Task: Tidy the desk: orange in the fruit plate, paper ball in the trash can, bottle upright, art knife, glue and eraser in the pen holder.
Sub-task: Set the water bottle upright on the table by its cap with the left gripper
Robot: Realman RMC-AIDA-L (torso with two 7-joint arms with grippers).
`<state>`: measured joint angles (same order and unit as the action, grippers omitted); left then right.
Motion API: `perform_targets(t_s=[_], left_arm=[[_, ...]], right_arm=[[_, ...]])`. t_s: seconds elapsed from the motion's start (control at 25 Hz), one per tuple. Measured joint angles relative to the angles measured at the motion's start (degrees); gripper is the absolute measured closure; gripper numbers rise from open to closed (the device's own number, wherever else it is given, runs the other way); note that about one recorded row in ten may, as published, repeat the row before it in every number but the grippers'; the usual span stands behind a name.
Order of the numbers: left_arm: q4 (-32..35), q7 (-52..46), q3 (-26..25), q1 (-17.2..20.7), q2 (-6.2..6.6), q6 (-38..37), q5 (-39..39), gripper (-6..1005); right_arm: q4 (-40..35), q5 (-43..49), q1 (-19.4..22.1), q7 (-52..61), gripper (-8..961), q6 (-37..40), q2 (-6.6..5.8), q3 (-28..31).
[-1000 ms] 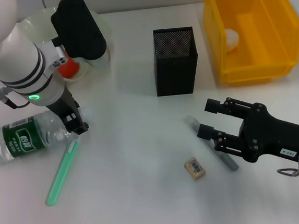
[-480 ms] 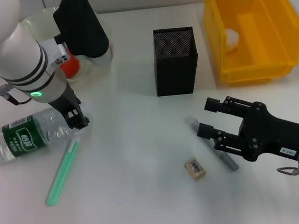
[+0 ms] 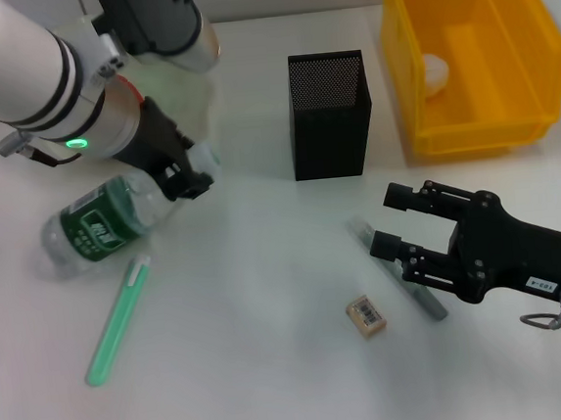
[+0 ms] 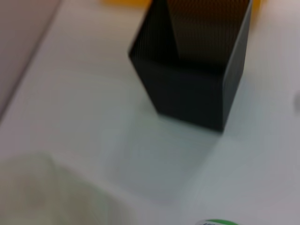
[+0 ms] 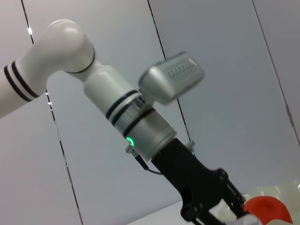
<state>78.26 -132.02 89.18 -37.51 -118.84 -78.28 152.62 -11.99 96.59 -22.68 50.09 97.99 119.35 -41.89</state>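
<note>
While the bottle (image 3: 105, 223) lies tilted near the left edge of the desk (image 3: 269, 299), its cap end raised toward the back and its base end low toward the left edge, the left gripper (image 3: 181, 174) is clamped on its neck just below the cap. The step in hand appears to be standing the bottle upright. To do it well, the grip should stay firm at the neck while the wrist turns until the base sits flat on a bare patch of desk, and the jaws should part only when the bottle stands steady; a rounded, light bottle may roll or topple if let go early. Just in front of the bottle lies the glue stick (image 3: 116, 322), which the base should not land on. Behind the left arm, at the back left corner, the fruit plate (image 3: 203, 91) is mostly hidden, with a sliver of the orange (image 3: 129, 89) showing. The pen holder (image 3: 328, 114) stands at mid-back and the trash can (image 3: 473, 51) at the back right corner. Toward the front right, the eraser (image 3: 365, 316) and the art knife (image 3: 398, 269) lie on the desk, the right gripper (image 3: 392, 222) resting over the knife with its jaws spread and empty.
</note>
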Motion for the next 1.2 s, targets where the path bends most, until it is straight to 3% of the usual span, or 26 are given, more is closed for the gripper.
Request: perform_targets(t_s=[0.48, 0.68, 1.2], left_arm=[[8.87, 3.15, -2.35, 7.31, 0.11, 2.48, -8.46, 563], [10.14, 5.43, -2.98, 10.80, 0.15, 8.13, -13.93, 562], [10.41, 7.14, -3.27, 12.49, 0.16, 12.09, -17.82, 562]], right_arm=[[-0.05, 0.00, -0.06, 0.00, 301, 0.39, -0.08, 0.06], [-0.05, 0.00, -0.33, 0.00, 301, 0.45, -0.09, 0.05], [-0.03, 0.00, -0.58, 0.00, 300, 0.35, -0.09, 0.06]])
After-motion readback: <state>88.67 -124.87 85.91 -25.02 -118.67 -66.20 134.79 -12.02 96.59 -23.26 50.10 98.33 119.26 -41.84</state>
